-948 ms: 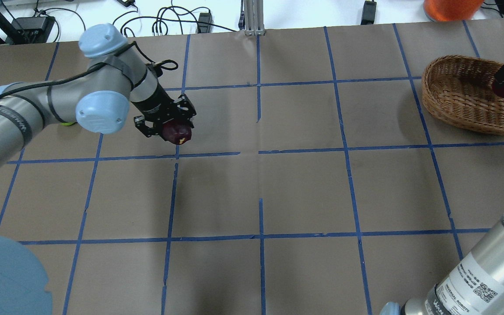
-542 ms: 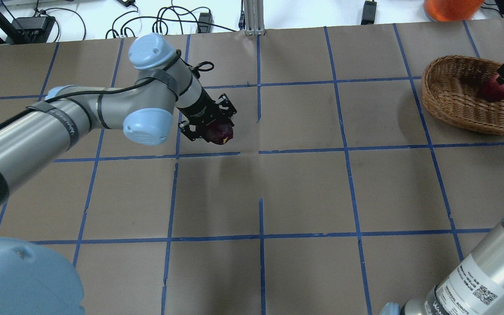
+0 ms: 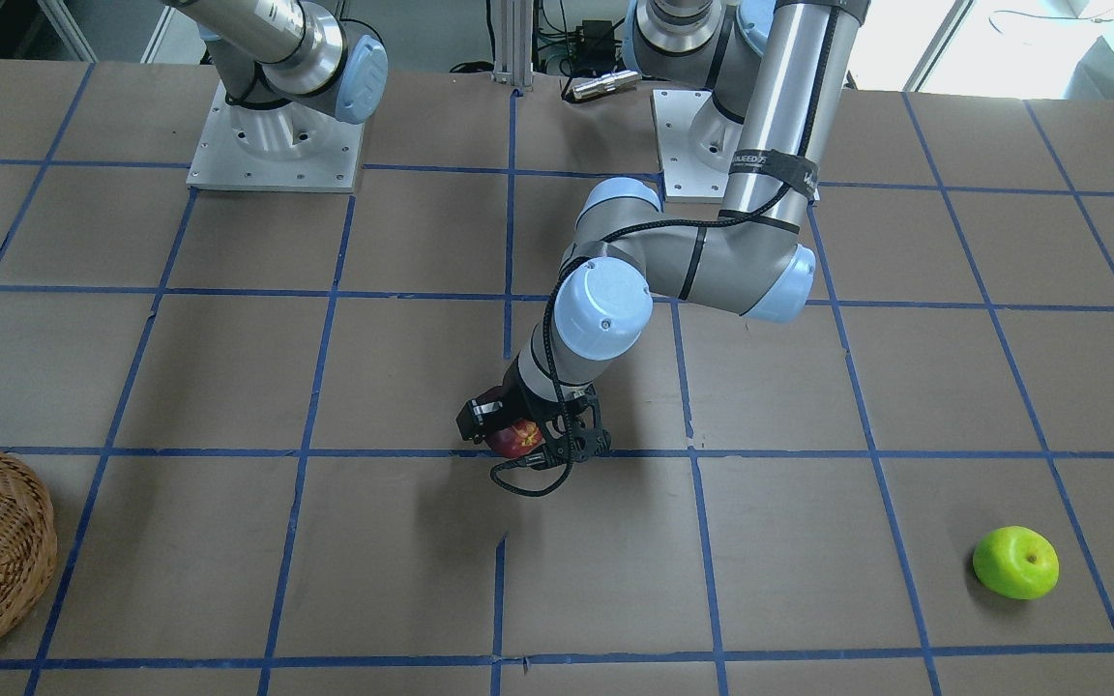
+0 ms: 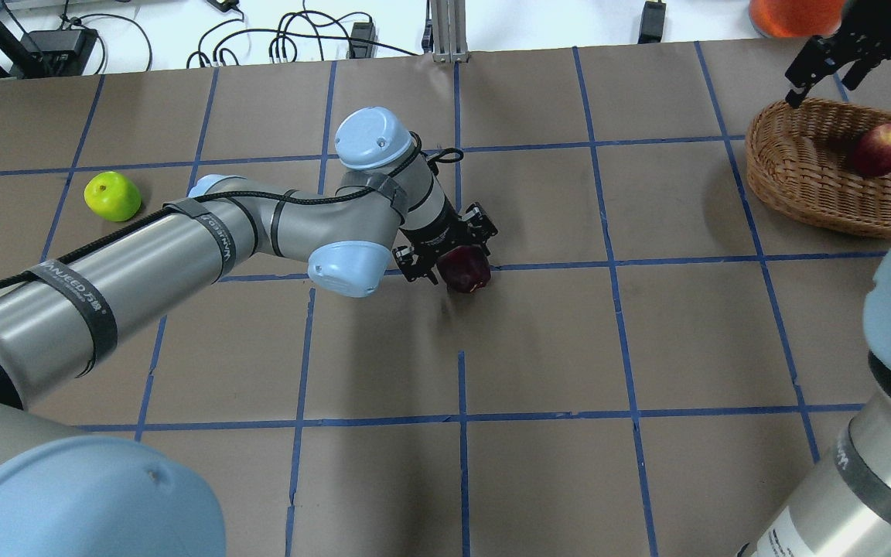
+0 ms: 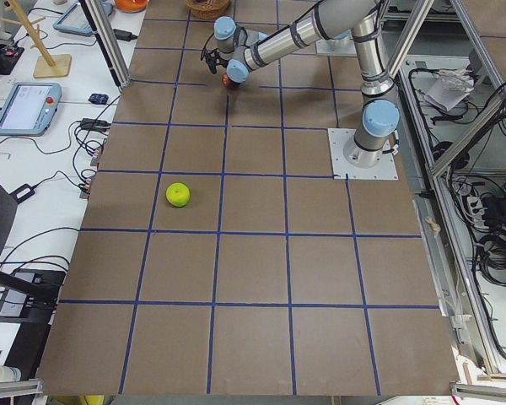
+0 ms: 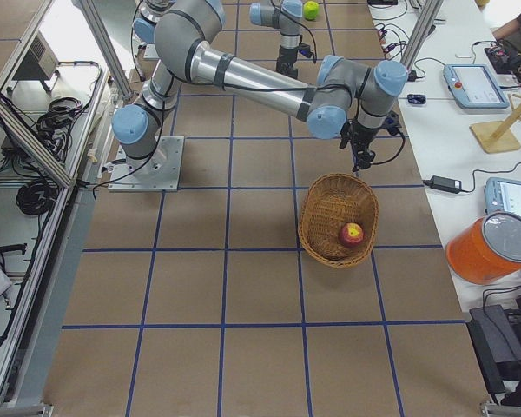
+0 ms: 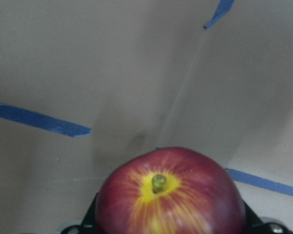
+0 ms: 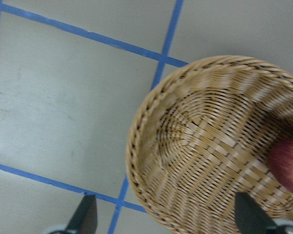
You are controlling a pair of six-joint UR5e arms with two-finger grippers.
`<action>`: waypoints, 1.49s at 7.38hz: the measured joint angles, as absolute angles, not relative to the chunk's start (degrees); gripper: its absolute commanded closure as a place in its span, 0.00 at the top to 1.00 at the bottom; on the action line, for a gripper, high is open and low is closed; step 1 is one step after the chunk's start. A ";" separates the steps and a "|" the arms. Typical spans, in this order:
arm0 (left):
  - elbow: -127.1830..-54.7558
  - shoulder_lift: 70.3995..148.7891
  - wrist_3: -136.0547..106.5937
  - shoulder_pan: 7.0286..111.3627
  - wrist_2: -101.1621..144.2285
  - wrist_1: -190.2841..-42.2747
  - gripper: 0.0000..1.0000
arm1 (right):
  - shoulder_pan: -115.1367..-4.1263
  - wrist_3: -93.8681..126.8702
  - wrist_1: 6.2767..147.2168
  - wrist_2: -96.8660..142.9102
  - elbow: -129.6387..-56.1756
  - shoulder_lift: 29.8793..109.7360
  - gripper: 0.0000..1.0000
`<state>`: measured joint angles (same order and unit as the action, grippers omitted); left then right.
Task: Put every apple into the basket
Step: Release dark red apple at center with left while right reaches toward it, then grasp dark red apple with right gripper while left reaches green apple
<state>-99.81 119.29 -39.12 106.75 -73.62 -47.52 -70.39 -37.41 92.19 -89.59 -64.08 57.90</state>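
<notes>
My left gripper is opening to let go of the dark maroon apple a little above the table's middle; it also shows in the front view and fills the left wrist view, yellow around its stem. The red apple lies inside the wicker basket at the far right. My right gripper is open and empty, above the basket's far rim. Its wrist view shows the basket and the red apple below. The lime green apple lies on the table at the far left.
An orange container stands beyond the basket, off the table's back edge. Cables and power bricks lie behind the table. The tabletop is brown paper with a blue tape grid.
My left arm has swung right with the maroon apple toward the table's middle, uncovering the green apple. My right gripper has let the red apple go into the basket and risen away.
</notes>
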 measured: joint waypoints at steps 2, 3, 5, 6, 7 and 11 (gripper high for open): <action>-99.42 118.43 -38.76 106.43 -73.73 -47.19 1.00 | -76.01 -29.13 91.59 -86.26 -65.46 58.77 1.00; -99.31 117.33 -38.15 105.30 -73.91 -47.23 1.00 | -79.62 -24.53 91.91 -84.96 -66.82 59.07 1.00; -99.18 114.10 -32.16 98.80 -74.46 -49.07 1.00 | -87.34 -17.38 97.22 -81.77 -71.59 59.25 1.00; -99.13 112.12 -25.28 93.70 -74.61 -52.00 1.00 | -90.48 -16.42 101.97 -81.24 -74.96 59.45 1.00; -99.09 110.36 -16.74 88.09 -75.44 -55.07 1.00 | -94.00 -16.29 107.74 -81.24 -78.16 59.61 1.00; -92.01 112.44 19.95 69.73 -84.71 -61.77 1.00 | -106.12 -16.42 123.57 -81.75 -87.81 59.49 1.00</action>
